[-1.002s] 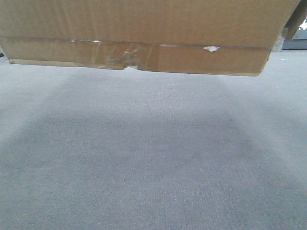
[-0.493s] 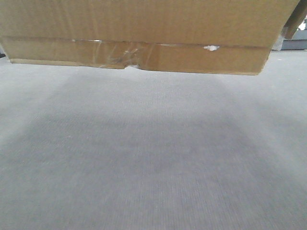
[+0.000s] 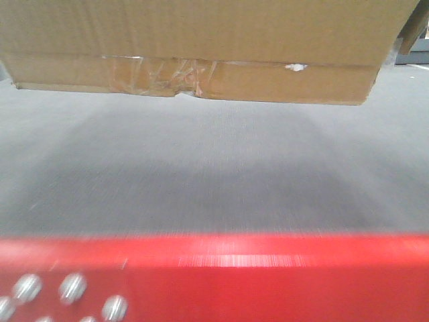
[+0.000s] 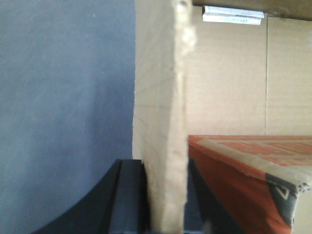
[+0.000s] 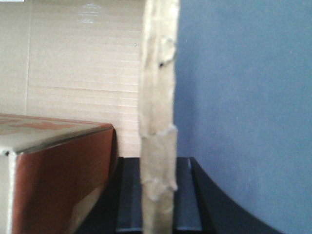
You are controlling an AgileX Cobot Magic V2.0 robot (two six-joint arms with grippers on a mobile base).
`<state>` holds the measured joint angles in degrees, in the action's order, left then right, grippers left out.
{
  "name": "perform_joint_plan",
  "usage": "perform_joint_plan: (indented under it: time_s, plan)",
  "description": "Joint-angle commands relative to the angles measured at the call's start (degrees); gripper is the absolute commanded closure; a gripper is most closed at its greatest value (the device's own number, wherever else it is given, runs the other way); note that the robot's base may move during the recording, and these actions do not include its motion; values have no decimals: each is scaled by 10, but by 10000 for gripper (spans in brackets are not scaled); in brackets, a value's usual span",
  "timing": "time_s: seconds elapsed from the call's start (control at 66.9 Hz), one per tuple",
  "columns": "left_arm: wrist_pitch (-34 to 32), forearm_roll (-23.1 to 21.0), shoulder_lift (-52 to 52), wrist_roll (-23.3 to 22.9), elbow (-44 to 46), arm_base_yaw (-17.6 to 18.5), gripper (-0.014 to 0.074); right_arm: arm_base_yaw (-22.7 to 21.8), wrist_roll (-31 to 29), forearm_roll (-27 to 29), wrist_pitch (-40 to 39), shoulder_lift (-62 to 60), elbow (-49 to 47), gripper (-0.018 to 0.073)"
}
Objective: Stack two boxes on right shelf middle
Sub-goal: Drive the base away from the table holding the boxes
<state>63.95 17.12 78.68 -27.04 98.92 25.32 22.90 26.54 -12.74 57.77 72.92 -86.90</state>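
- The left gripper (image 4: pixel 165 209) is pinching the box (image 4: pixel 156 97) by its left wall, black jaws closed against both faces of the thin cardboard.
- The right gripper (image 5: pixel 157 200) is clamping the opposite wall the same way. That edge is looking crumpled, so it could be buckling or tearing under the load.
- The box is hanging above the grey floor (image 3: pixel 214 168) with a red carton (image 4: pixel 243 175) riding inside, and if that weight is shifting, a wall could be slipping free.
- A red bar (image 3: pixel 214 275) is crossing low in the front view, the front edge of the shelf.
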Motion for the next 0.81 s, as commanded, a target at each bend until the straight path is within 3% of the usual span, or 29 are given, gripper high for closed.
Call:
perform_joint_plan:
  time_s: [0.0, 0.792]
  plan:
    - [-25, 1, -8, -5, 7, 0, 707, -4, -4, -21, -19, -9, -5, 721]
    - [-25, 1, -8, -5, 7, 0, 707, -4, -4, -21, -23, -9, -5, 721]
